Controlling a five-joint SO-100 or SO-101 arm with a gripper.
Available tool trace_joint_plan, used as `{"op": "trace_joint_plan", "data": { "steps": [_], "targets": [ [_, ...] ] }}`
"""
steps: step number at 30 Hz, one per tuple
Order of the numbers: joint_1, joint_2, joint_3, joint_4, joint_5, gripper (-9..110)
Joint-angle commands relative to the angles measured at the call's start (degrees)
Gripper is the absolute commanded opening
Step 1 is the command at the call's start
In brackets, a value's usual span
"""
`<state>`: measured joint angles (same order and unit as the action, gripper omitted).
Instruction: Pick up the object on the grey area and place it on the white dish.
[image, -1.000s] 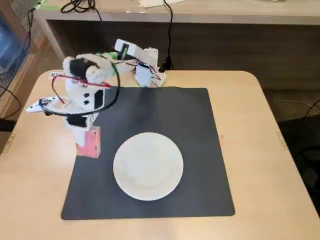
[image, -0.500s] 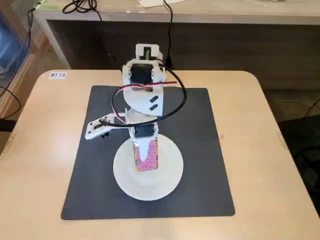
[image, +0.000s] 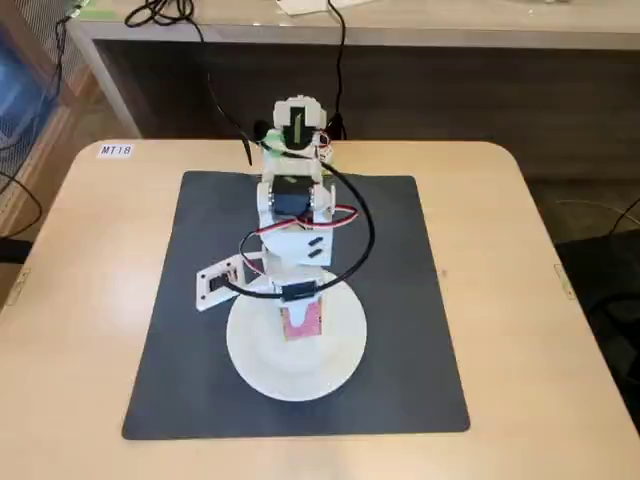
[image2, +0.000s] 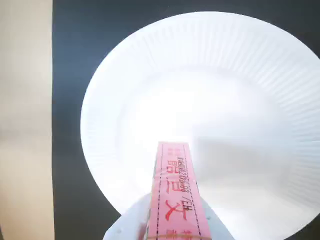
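Note:
The small pink-red box (image: 302, 322) with red print is held between the jaws of my gripper (image: 300, 326), over the middle of the round white dish (image: 270, 372). The dish lies on the front half of the dark grey mat (image: 400, 300). In the wrist view the box (image2: 175, 192) sticks out from the gripper (image2: 167, 227) at the bottom edge, above the dish (image2: 200, 85), which has a ribbed rim. I cannot tell whether the box touches the dish. The mat (image2: 70, 75) shows around the dish.
The mat lies on a light wooden table (image: 80, 300), also seen at the left of the wrist view (image2: 25, 125). The arm's base (image: 295, 125) stands at the mat's far edge, with cables behind it. A small label (image: 115, 150) sits at the table's far left corner.

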<state>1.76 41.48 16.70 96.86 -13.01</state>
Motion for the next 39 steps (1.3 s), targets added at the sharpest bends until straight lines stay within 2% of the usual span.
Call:
{"op": "trace_joint_plan", "data": {
  "steps": [1, 19, 39],
  "targets": [
    [-0.44, 0.88, -0.18, 0.35, -0.53, 0],
    [0.53, -2.46, -0.79, 0.35, -0.79, 0],
    [0.70, 0.70, -0.18, 0.35, -1.58, 22]
  ]
}}
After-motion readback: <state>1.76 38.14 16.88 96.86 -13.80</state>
